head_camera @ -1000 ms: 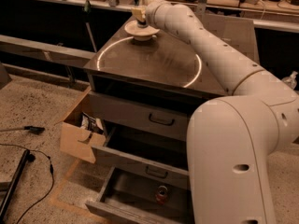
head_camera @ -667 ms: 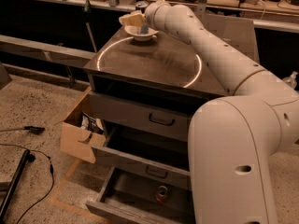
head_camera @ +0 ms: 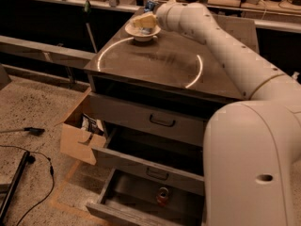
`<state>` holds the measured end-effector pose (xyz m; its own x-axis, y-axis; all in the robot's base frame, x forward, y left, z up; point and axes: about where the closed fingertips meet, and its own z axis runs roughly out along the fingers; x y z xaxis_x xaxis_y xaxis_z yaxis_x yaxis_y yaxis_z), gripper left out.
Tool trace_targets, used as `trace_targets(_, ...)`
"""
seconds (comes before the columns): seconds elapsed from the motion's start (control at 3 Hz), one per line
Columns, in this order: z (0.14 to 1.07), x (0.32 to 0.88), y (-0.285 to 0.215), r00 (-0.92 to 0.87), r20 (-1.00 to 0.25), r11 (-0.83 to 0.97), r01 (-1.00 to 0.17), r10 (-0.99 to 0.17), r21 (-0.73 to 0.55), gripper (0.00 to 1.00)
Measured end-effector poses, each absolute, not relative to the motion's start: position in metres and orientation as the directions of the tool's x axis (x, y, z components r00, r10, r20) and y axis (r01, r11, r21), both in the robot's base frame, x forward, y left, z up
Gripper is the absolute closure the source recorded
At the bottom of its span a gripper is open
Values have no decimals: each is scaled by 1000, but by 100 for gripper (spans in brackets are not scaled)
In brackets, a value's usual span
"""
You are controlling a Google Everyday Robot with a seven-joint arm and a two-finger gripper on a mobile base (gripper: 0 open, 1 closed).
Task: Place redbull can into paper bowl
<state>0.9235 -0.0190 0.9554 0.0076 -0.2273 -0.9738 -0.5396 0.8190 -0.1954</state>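
Observation:
The white paper bowl (head_camera: 131,32) stands at the far left corner of the dark cabinet top (head_camera: 155,65). My gripper (head_camera: 144,20) hangs right over the bowl, tilted, with the arm (head_camera: 221,46) reaching in from the right. A bluish-silver piece that looks like the redbull can (head_camera: 146,30) shows low inside the bowl under the gripper; most of it is hidden by the gripper. I cannot tell whether the gripper still touches it.
A bright ring of light lies on the cabinet top. Two drawers (head_camera: 150,166) below stand open; the lowest holds a short reddish can (head_camera: 162,195). An open cardboard box (head_camera: 77,138) sits at the left. Cables (head_camera: 28,161) lie on the floor. Benches run behind.
The gripper has opened fully and moved a little sideways, and is still over the bowl with the can down inside it.

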Motion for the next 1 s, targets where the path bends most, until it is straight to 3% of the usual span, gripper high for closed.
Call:
trace_targets(0.67,974,899,-114,-26,-937,818,-498,-348,-289,0)
trace_targets(1.0,974,899,-114,-26,-937,817,-498,-348,-289,0)
